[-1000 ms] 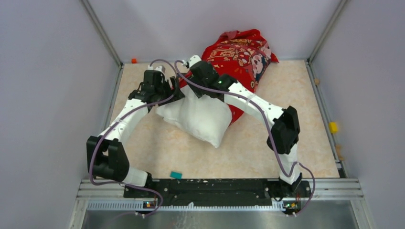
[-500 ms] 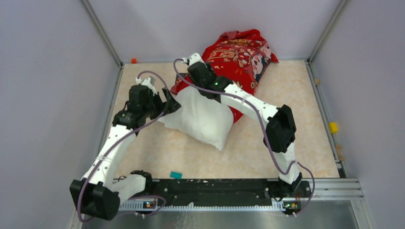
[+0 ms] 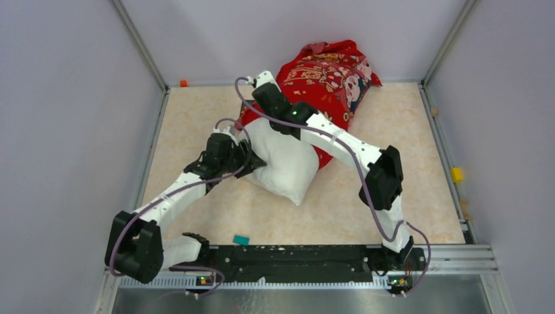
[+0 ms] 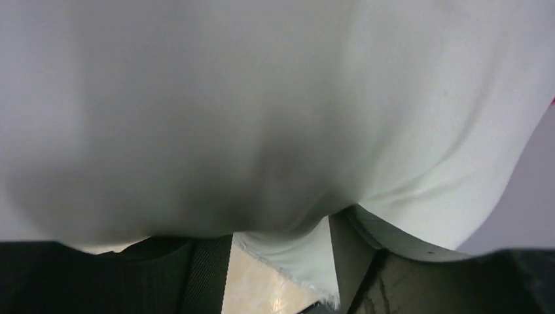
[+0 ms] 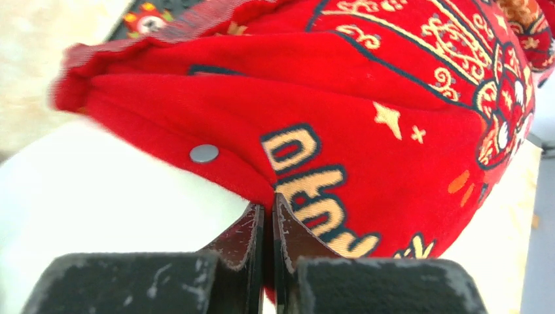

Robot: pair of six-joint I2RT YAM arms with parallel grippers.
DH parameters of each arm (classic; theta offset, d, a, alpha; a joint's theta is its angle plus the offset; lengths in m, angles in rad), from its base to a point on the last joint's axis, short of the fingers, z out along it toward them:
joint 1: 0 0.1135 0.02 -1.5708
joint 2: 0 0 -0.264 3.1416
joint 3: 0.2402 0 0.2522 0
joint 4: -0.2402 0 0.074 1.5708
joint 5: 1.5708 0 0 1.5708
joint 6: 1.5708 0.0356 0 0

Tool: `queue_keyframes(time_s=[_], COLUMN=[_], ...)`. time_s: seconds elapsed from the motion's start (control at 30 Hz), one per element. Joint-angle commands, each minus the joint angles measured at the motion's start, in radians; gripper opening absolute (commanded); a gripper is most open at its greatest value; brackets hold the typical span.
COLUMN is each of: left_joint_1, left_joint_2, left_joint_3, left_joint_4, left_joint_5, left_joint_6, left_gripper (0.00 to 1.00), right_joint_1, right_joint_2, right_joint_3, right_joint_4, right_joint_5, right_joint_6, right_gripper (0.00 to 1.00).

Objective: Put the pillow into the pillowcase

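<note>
At the pillowcase (image 3: 330, 72) mouth, right claw (image 5: 268, 208) is closed, pinching its red edge. Left claw (image 3: 249, 159), grip unclear, presses the pillow (image 3: 288, 167) on the side opposite that mouth.

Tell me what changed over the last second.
The left gripper left the far left corner of the pillow, swung out to the left, then came back against the middle of its left side, jaws apart. The right gripper closed on the red open edge of the pillowcase. Pillow and pillowcase lie about where they were.
</note>
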Motion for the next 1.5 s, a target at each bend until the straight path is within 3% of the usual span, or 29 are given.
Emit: queue_keyframes(time_s=[0.0,0.07,0.13,0.4,0.47,0.53,0.6,0.77,1.0,1.23,1.47], left_joint_1=[0.014,0.023,0.021,0.03,0.036,0.046,0.06,0.091,0.114,0.122,0.133], left_joint_2=[0.111,0.17,0.19,0.129,0.124,0.126,0.132,0.144,0.161,0.184,0.169], left_joint_3=[0.053,0.12,0.181,0.14,0.124,0.117,0.119,0.16,0.183,0.2,0.207], left_joint_4=[0.308,0.34,0.338,0.301,0.299,0.291,0.285,0.208,0.179,0.161,0.133], left_joint_5=[-0.096,-0.078,-0.068,-0.139,-0.144,-0.149,-0.139,-0.143,-0.12,-0.103,-0.13], left_joint_6=[-0.065,-0.081,-0.094,-0.097,-0.097,-0.089,-0.075,-0.026,-0.001,0.011,0.046], left_gripper=[0.39,0.17,0.03,0.0,0.0,0.0,0.0,0.0,0.0,0.0,0.0], right_joint_1=[0.138,0.237,0.314,0.166,0.152,0.152,0.148,0.107,0.105,0.069,0.034], right_joint_2=[-0.058,-0.079,-0.084,-0.166,-0.181,-0.211,-0.255,-0.473,-0.74,-0.659,-0.603], right_joint_3=[0.17,0.191,0.2,0.018,0.026,0.017,-0.021,-0.373,-0.931,-1.039,-1.02], right_joint_4=[-0.17,-0.213,-0.235,-0.15,-0.155,-0.151,-0.15,-0.031,0.288,0.462,0.446], right_joint_5=[-0.091,-0.117,-0.078,-0.19,-0.182,-0.156,-0.102,-0.048,-0.178,-0.204,-0.056], right_joint_6=[0.167,0.232,0.258,0.292,0.285,0.268,0.258,0.283,0.296,0.264,0.251], right_gripper=[0.0,0.0,0.0,0.0,0.23,0.53,0.64,0.67,0.77,0.79,0.59])
